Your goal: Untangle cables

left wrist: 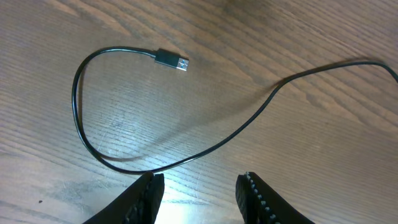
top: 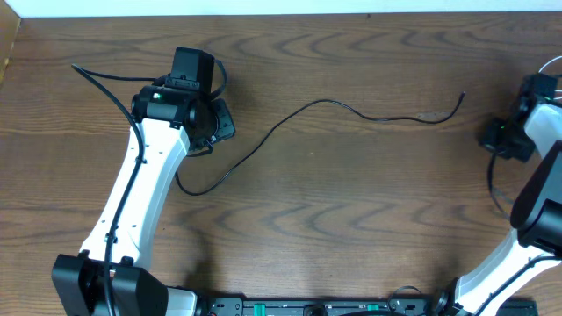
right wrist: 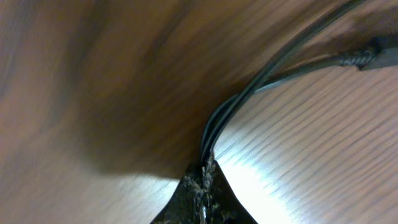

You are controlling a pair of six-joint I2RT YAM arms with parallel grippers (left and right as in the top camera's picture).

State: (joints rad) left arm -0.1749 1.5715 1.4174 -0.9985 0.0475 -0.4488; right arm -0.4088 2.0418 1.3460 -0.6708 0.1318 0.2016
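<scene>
Black cable (top: 334, 103) stretched across the table (top: 351, 219) (plug end looped below the left gripper (left wrist: 199, 180)).
That gripper's jaws are held apart; two thin strands (right wrist: 211, 124) are pinched in the closed right gripper (right wrist: 205, 171) at the table's right side.

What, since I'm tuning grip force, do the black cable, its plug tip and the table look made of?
Black cable: smooth, slightly glossy jacket, likely plastic or rubber. Plug tip: bright silvery shell, probably metal. Table: brown, visible wood grain; wood or laminate.
</scene>
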